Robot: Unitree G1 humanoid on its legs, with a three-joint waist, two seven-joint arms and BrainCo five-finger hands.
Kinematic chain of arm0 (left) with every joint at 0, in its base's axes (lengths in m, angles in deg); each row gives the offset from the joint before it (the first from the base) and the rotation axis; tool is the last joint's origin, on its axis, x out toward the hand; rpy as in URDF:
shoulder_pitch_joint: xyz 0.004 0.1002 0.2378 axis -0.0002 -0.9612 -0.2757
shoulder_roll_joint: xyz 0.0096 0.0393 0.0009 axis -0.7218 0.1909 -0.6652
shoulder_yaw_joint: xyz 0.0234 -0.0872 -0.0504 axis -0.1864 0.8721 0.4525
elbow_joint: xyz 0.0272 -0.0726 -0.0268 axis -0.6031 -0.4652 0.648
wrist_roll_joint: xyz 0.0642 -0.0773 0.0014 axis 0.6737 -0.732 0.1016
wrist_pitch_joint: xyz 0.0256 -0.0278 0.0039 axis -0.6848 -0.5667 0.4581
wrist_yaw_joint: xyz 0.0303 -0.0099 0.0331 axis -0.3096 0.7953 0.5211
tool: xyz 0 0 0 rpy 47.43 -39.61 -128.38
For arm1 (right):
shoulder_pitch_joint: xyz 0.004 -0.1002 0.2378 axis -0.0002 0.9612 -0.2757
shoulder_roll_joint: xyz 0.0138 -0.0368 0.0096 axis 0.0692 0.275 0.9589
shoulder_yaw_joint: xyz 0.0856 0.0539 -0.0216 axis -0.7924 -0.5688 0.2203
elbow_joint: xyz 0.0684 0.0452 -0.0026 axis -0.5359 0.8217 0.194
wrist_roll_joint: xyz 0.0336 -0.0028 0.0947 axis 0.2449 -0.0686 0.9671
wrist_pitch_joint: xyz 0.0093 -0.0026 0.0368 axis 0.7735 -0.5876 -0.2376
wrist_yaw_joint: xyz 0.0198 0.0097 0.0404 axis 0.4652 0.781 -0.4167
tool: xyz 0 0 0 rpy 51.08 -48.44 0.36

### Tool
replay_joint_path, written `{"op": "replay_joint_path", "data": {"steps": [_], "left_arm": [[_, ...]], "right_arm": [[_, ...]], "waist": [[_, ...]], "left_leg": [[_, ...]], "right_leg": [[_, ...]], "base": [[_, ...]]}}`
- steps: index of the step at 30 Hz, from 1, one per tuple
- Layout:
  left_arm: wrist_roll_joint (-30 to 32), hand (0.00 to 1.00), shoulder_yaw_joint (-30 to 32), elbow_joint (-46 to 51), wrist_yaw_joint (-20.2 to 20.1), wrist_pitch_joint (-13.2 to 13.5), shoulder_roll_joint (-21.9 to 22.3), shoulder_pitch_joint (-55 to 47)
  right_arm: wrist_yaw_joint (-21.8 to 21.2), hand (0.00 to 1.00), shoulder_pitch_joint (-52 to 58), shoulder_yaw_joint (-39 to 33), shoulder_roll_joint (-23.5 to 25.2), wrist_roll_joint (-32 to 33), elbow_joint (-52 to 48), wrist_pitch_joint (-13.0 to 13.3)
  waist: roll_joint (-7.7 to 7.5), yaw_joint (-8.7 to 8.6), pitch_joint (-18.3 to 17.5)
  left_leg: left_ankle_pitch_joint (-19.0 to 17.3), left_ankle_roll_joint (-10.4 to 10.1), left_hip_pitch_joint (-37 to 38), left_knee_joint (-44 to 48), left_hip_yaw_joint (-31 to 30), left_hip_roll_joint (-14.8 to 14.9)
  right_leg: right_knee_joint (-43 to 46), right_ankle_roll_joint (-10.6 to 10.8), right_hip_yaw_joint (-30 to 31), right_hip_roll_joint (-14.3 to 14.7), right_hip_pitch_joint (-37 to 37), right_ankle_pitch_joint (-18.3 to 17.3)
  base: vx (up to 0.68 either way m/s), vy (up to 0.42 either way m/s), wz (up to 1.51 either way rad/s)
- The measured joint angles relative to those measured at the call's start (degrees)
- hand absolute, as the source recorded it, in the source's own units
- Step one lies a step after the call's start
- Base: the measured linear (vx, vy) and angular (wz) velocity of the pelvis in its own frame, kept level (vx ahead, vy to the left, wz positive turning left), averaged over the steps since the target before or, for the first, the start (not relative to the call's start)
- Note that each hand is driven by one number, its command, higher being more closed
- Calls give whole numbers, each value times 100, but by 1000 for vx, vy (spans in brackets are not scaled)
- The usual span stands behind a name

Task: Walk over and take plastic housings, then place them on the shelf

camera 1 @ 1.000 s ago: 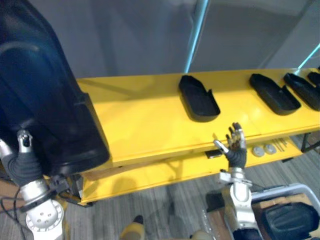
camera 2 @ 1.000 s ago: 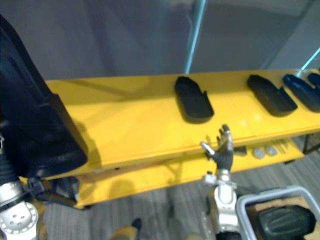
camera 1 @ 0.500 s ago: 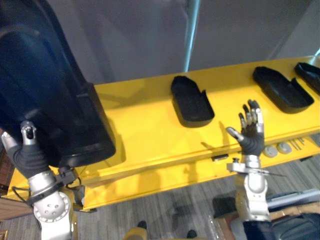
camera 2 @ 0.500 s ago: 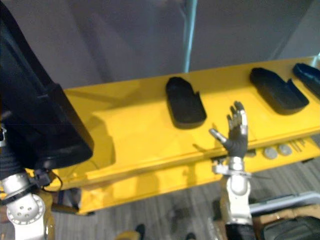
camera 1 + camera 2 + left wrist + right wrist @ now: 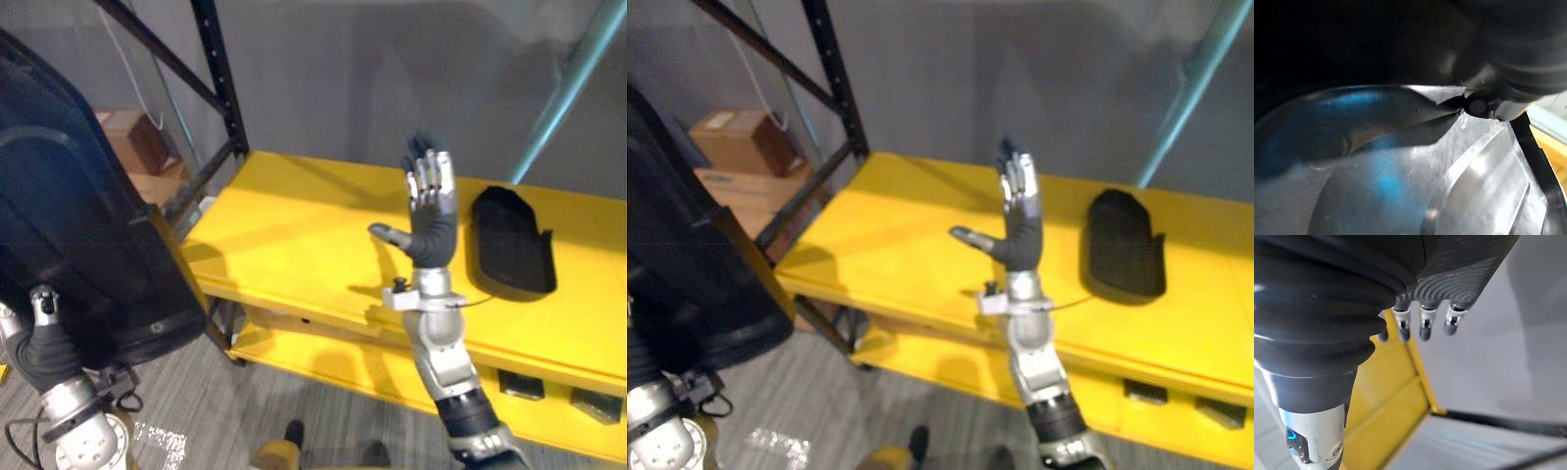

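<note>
Grey wall (image 5: pixel 372 69) backs a yellow shelf (image 5: pixel 294 235), with a black post (image 5: pixel 220 78) rising at the shelf's left end and a teal pole (image 5: pixel 568 83) slanting up at the far right. Behind the post sit cardboard boxes (image 5: pixel 730 137). Below the top board is a lower yellow board (image 5: pixel 343 362), and grey floor (image 5: pixel 196 411) lies in front of it.

At the left of the head views the left hand (image 5: pixel 44 333) carries a black housing (image 5: pixel 78 225), large and close to the camera, held up off any surface and to the left of the shelf's end. The hand sits at the housing's lower edge with its thumb (image 5: pixel 41 302) against the outer wall, while the fingers are hidden behind it. The left wrist view looks into the glossy hollow inside (image 5: pixel 1400 171) of this housing.

Above the middle of the shelf the right hand (image 5: pixel 431 220) is raised upright, palm flat, fingers (image 5: pixel 1422 325) straight and together, thumb spread to the side, holding nothing. It touches neither the shelf nor any part.

A second housing (image 5: pixel 509 245) lies flat on the shelf's top board, just to the right of the right hand and apart from it. The carried housing is well apart from the right hand, on its left.
</note>
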Motion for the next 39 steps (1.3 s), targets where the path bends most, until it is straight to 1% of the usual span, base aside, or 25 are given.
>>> {"op": "replay_joint_path", "data": {"steps": [1, 3, 4, 6, 8, 10, 11, 12, 14, 15, 16, 17, 18, 19, 20, 21, 22, 23, 24, 25, 26, 31, 34, 36, 39], "left_arm": [[-18, 100, 12, -16, -18, 34, 1, 10], [-145, 100, 78, -120, -55, 197, 38, 25], [-148, 100, 78, -144, -55, 217, 38, 37], [-152, 100, 79, -185, -91, 299, 35, 99], [-167, 100, 92, -183, -169, 352, 26, 193], [-209, 100, 96, -195, -293, 354, -142, 446], [-210, 100, 96, -205, -309, 355, -223, 498], [-217, 100, 79, -247, -345, 377, -378, 584], [-212, 100, 1, -273, -371, 376, -557, 742], [-208, 100, -101, -292, -370, 375, -669, 883], [-214, 100, -208, -384, -362, 378, -754, 1096], [-215, 100, -215, -427, -338, 375, -799, 1153], [-205, 100, -222, -483, -293, 365, -873, 1230], [-216, 100, -223, -499, -255, 326, -920, 1272], [-217, 100, -242, -512, -257, 319, -875, 1243], [-225, 100, -336, -511, -261, 298, -751, 1167], [-252, 100, -399, -510, -266, 284, -701, 1139], [-281, 100, -496, -510, -317, 223, -578, 1149], [-314, 100, -636, -510, -393, 142, -519, 1140], [-312, 100, -679, -510, -442, 121, -495, 1131], [-370, 100, -805, -458, -627, 138, -330, 1131], [-370, 100, -805, -458, -627, 137, -329, 1131], [-371, 100, -800, -458, -616, 107, -319, 1127], [-370, 100, -808, -458, -621, 15, -301, 1127], [-367, 100, -806, -457, -710, -389, -294, 1127]], "right_arm": [[-9, 0, 0, 23, 0, -5, 47, -14], [-41, 0, 6, 123, -8, 18, 147, -124], [-75, 0, 6, 122, -16, 26, 178, -139], [-303, 0, 7, 105, -61, 238, 216, -211], [-466, 0, 11, 96, -116, 399, 217, -214], [-508, 0, 41, 50, -124, 389, 237, -218], [-498, 0, 58, 48, -118, 366, 243, -218], [-471, 0, 103, 40, -115, 340, 245, -217], [-375, 0, 123, 4, -113, 179, 278, -218], [-345, 0, 113, -64, -123, 104, 281, -214], [-304, 0, 106, -121, -140, 106, 279, -216], [-271, 0, 105, -122, -132, 108, 252, -217], [-236, 0, 103, -135, -132, 120, 190, -220], [-261, 0, 102, -189, -135, 143, 86, -253], [-285, 0, 121, -217, -158, 169, 50, -269], [-314, 0, 134, -317, -188, 194, -8, -291], [-343, 0, 138, -381, -194, 225, -32, -295], [-381, 0, 152, -511, -234, 320, -56, -297], [-382, 0, 169, -636, -299, 373, -56, -331], [-378, 0, 190, -690, -328, 380, -56, -341], [-124, 0, 613, -1317, -260, 398, -677, -373], [-124, 0, 672, -1350, -259, 396, -694, -373], [-106, 0, 922, -1598, -259, 378, -801, -375], [7, 0, 1193, -1875, -261, 368, -1090, -376], [279, 0, 1371, -2374, -291, 285, -1358, -475]], "waist": [[0, -6, 0], [6, -27, 5], [1, -35, 2], [-36, -76, -9], [-83, -90, -53], [-215, -181, -69], [-250, -187, -73], [-313, -207, -107], [-327, -204, -113], [-236, -224, -83], [-94, -298, -5], [-91, -356, -5], [-149, -406, 4], [-380, -484, 0], [-435, -498, -21], [-462, -484, -38], [-467, -486, -48], [-450, -506, -52], [-324, -506, 14], [-256, -512, 35], [-4, -790, -144], [-5, -801, -145], [-6, -796, -146], [-6, -839, -146], [-12, -917, -145]], "left_leg": [[-3, 4, 17, 0, 75, 9], [-18, 27, 208, -75, 352, 30], [-33, 40, 232, -71, 416, 42], [-91, 65, 395, -103, 656, 40], [-114, 97, 423, -154, 765, 26], [-160, 79, 402, -154, 738, -50], [-177, 81, 405, -158, 735, -72], [-189, 95, 399, -182, 722, -77], [-172, 114, 403, -184, 718, -49], [-157, 133, 420, -197, 680, 92], [-162, 129, 490, -191, 579, 332], [-168, 114, 480, -189, 534, 369], [-176, 75, 463, -190, 472, 372], [-193, 8, 465, -187, 397, 270], [-201, -26, 464, -186, 361, 258], [-209, -80, 442, -179, 316, 285], [-199, -108, 381, -169, 269, 285], [-155, -173, 278, -178, 195, 292], [-115, -231, 250, -205, 101, 364], [-99, -256, 249, -224, 69, 391], [-10, -298, 391, -463, 127, 402], [-11, -298, 397, -463, 146, 401], [-7, -293, 399, -463, 232, 390], [16, -260, 398, -466, 227, 343], [49, -212, 397, -505, 200, 303]], "right_leg": [[20, -6, 43, -17, -17, -6], [242, -23, 368, -111, -178, -75], [314, -2, 441, -144, -213, -105], [488, 34, 705, -244, -323, -191], [488, 59, 739, -289, -400, -229], [798, 9, 738, -424, -572, -441], [929, -10, 742, -477, -632, -507], [1211, -121, 772, -563, -786, -581], [1466, -128, 726, -559, -864, -462], [1832, -307, 772, -517, -1051, -353], [1863, -576, 1077, -300, -1163, -444], [1664, -497, 1209, -194, -1147, -443], [1345, -408, 1395, -131, -1117, -314], [1008, -374, 1514, -166, -1081, 94], [940, -267, 1502, -176, -1015, 29], [666, -160, 1486, -108, -864, -10], [538, -104, 1466, -80, -828, -39], [299, 48, 1346, -5, -753, 6], [185, 60, 1290, 87, -698, 37], [160, 57, 1237, 113, -675, 38], [105, 52, 1248, 142, -633, 33], [115, 52, 1261, 137, -642, 33], [232, 51, 1357, 100, -736, 30], [286, 59, 1359, 52, -749, 24], [301, 60, 1345, 23, -716, 23]], "base": [[-3, 59, -39], [-2, 60, -60], [6, 48, -62], [6, 50, -57], [0, 38, -29], [21, 30, 2], [53, 5, 1], [86, -13, -3], [75, -11, -4], [-13, 51, 6], [-20, 59, 16], [-9, 48, 31], [46, -74, 39], [56, -122, 38], [80, -180, 29], [61, -149, 18], [42, -172, 30], [-2, -161, 36], [-14, -151, 38], [-12, -90, 18], [-6, -29, 7], [0, 0, -1], [3, 19, -11], [-11, 34, 0], [-50, 32, 7]]}}
